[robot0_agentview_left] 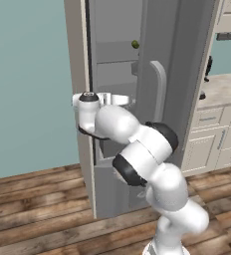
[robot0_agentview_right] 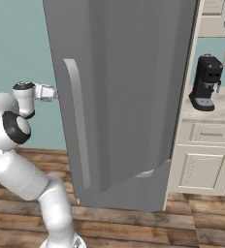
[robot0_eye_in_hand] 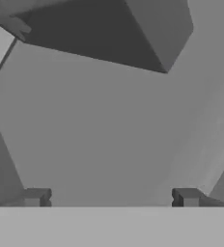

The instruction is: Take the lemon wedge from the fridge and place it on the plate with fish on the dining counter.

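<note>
The arm reaches to the edge of the partly open fridge (robot0_agentview_left: 115,60) door, pincer (robot0_eye_in_hand: 111,198) spread wide and empty. Can't spot the lemon wedge; an olive-green item (robot0_agentview_left: 135,44) sits higher up. Next it probably needs to push the fridge door open wider.

Fridge (robot0_agentview_left: 117,60): one, tall, grey, door standing open.
Fridge door handle (robot0_agentview_left: 160,89): one, long, pale, vertical.
Fridge shelves: at least two grey levels seen through the gap in the left base view; full count hidden by the door.
Olive-green round item (robot0_agentview_left: 135,44): one, on an upper shelf.
Coffee machine (robot0_agentview_right: 205,83): one, black, on the side worktop.
Worktop (robot0_agentview_right: 216,110): one, pale.
Cabinet drawer fronts (robot0_agentview_right: 211,133): several, white, below the worktop; exact number cut off at the frame edge.
Gripper (robot0_eye_in_hand: 111,198): one.
Fingertips (robot0_eye_in_hand: 35,197): two, set wide apart.
</note>
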